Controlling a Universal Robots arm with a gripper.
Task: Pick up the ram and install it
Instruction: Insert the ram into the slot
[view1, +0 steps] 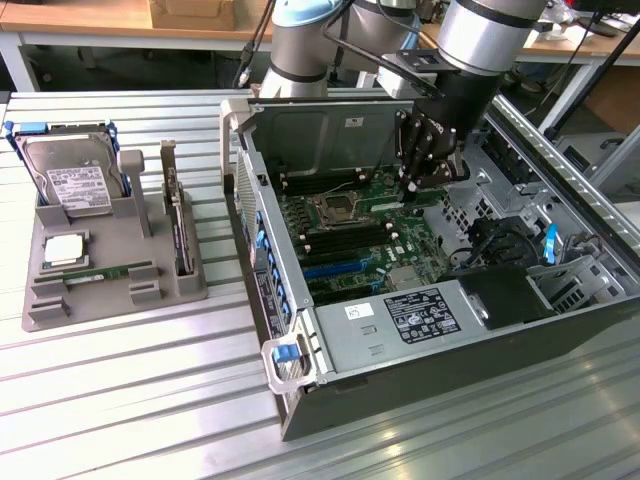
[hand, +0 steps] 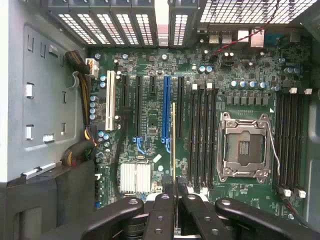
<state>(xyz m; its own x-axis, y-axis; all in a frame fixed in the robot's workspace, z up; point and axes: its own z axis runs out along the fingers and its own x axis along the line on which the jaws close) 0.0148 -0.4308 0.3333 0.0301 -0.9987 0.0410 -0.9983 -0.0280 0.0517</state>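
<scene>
Green ram (hand: 173, 140) rides edge-on in the gripper (hand: 174, 192), jaws pinching it above the motherboard (hand: 150, 125). Installing is underway; seating likely demands exact alignment with a slot.

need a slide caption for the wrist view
Gripper holding the ram edge-on above the motherboard, beside the memory slots.

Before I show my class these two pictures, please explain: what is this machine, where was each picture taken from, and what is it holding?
It is a robot arm whose tool reaches into an open computer case. One picture comes from a camera standing apart; the other from a camera on the wrist, looking onto the motherboard. The tool is shut on the ram, a thin green stick seen edge-on. A grey tray beside the case holds a hard drive and an expansion card.
</scene>
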